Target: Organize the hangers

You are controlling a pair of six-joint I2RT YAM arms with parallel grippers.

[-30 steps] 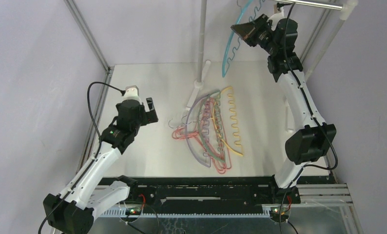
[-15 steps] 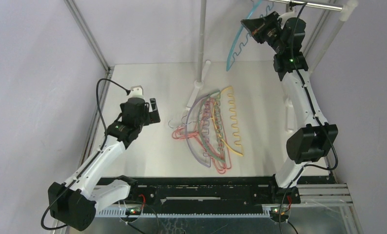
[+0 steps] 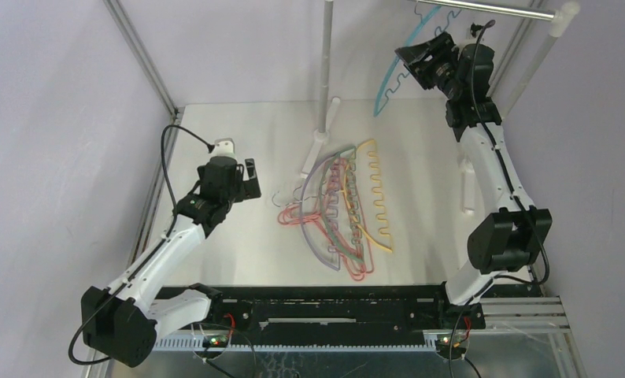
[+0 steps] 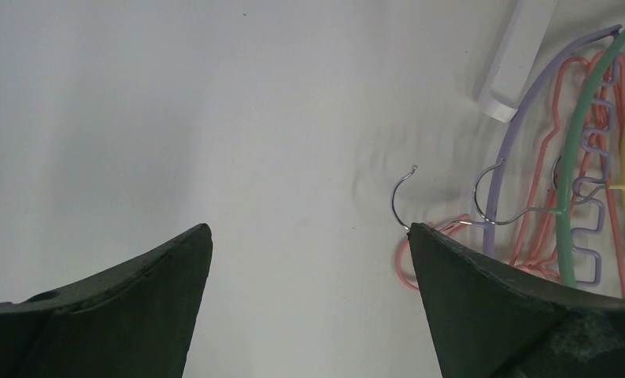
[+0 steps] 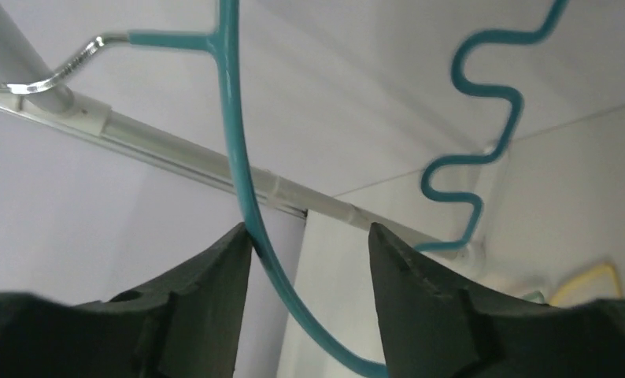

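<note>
**Observer A:** Since the earlier frame, the right arm has descended and swung right, carrying the teal hanger [image 3: 386,83] closer under the silver rail [image 3: 490,8]. The left arm has barely moved.

**Observer B:** State of the right gripper [image 5: 308,228]?

**Observer A:** Fingers parted by a moderate gap. The hanger's thin, glossy curved bar passes between them and touches only the inner edge of one finger, so it is not clamped. Its other arm is a round-section strip bent into regular waves. The bare metal hook [image 5: 65,61] extends to the rail, but I cannot tell whether it is seated on it.

**Observer B:** Left gripper [image 4: 309,228]?

**Observer A:** Spread wide and holding nothing. It hovers over the matte white table [image 3: 238,126], just beside the pile.

**Observer B:** Describe the pile.

**Observer A:** The remaining hangers [image 3: 341,209] lie flat at the table's centre, overlapping and tangled. All are thin plastic with wire hooks. The purple hanger [image 4: 522,110] and green hanger [image 4: 577,134] show smooth arcs. The pink hanger [image 4: 541,181] lies beneath them. The yellow hanger [image 3: 376,197] has a notched, wavy arm and sits on the right side of the pile.
</note>
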